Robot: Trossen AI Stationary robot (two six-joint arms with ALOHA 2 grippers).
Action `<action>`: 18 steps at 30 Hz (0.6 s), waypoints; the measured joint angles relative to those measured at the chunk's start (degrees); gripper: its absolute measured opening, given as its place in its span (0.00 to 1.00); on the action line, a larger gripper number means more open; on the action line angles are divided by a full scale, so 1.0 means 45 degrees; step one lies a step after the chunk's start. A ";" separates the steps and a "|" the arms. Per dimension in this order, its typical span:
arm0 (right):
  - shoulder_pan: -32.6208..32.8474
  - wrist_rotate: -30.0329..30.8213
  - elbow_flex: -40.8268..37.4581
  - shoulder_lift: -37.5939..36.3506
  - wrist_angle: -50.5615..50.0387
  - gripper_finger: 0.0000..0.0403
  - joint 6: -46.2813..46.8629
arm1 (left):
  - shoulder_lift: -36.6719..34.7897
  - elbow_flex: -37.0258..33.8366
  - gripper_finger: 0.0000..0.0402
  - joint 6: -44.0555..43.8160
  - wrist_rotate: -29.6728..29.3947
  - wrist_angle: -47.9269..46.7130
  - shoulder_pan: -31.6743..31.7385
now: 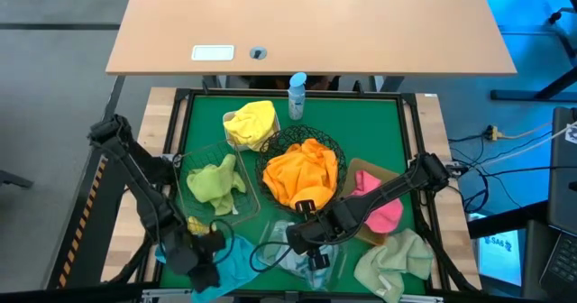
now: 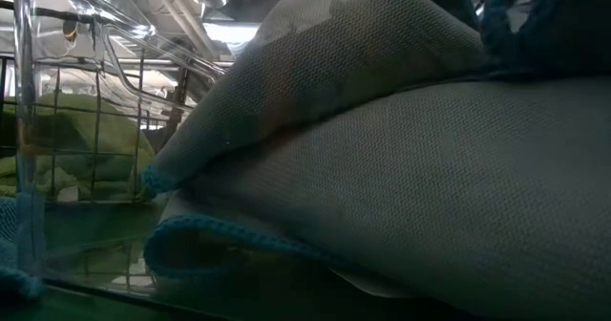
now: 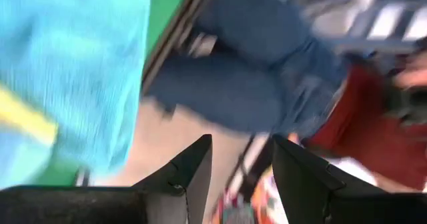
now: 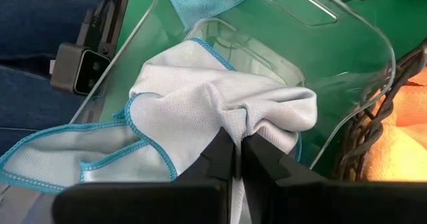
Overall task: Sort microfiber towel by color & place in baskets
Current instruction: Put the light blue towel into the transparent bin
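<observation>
A: Far left, near edge?
B: Left gripper above a bright turquoise fuzzy cloth, fingers spread, holding nothing.

A: Centre?
B: Right gripper pinched on a fold of the pale blue microfiber towel with teal stitched edging, draped over the wall of the clear plastic tray.

A: Handling?
B: Probably light, limp, slightly grippy; best taken at a bunched fold, not the thin hem.

A: Farther back?
B: Orange cloths in the round black wire bowl.

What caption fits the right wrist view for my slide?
Right gripper, jaws pinched on a light blue towel, holding it over the clear plastic tray.
</observation>
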 joint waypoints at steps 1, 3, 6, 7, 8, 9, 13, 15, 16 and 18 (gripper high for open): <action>0.0000 0.0002 0.0000 0.0000 -0.0002 0.06 0.0000 | 0.0120 0.0000 0.36 -0.0456 0.0481 -0.0148 -0.0138; 0.0000 0.0000 0.0000 0.0000 -0.0007 0.06 0.0000 | 0.0378 0.0000 0.36 -0.1356 0.1336 -0.0567 -0.0396; 0.0000 0.0000 0.0000 0.0000 -0.0036 0.11 0.0000 | 0.0635 0.0000 0.36 -0.2335 0.2271 -0.1431 -0.0702; 0.0000 0.0000 0.0000 0.0000 -0.0041 0.13 0.0000 | 0.0682 0.0000 0.36 -0.2573 0.2477 -0.1716 -0.0793; 0.0000 0.0000 0.0000 0.0000 -0.0054 0.16 0.0005 | 0.0723 0.0000 0.36 -0.2763 0.2588 -0.2052 -0.0894; 0.0000 0.0000 0.0000 0.0000 -0.0069 0.19 0.0005 | 0.0750 0.0000 0.36 -0.2890 0.2619 -0.2395 -0.0988; 0.0000 0.0000 0.0000 0.0000 -0.0099 0.32 0.0005 | 0.0754 0.0000 0.36 -0.2935 0.2369 -0.3856 -0.1276; 0.0000 0.0000 0.0000 0.0000 -0.0104 0.37 0.0005 | 0.0756 0.0000 0.36 -0.2940 0.2225 -0.4652 -0.1346; 0.0000 0.0000 0.0000 0.0000 -0.0104 0.39 0.0005 | 0.0755 0.0000 0.36 -0.2935 0.2190 -0.5012 -0.1371; 0.0000 -0.0002 0.0000 0.0000 -0.0104 0.41 0.0006 | 0.0754 0.0000 0.36 -0.2935 0.2189 -0.5608 -0.1389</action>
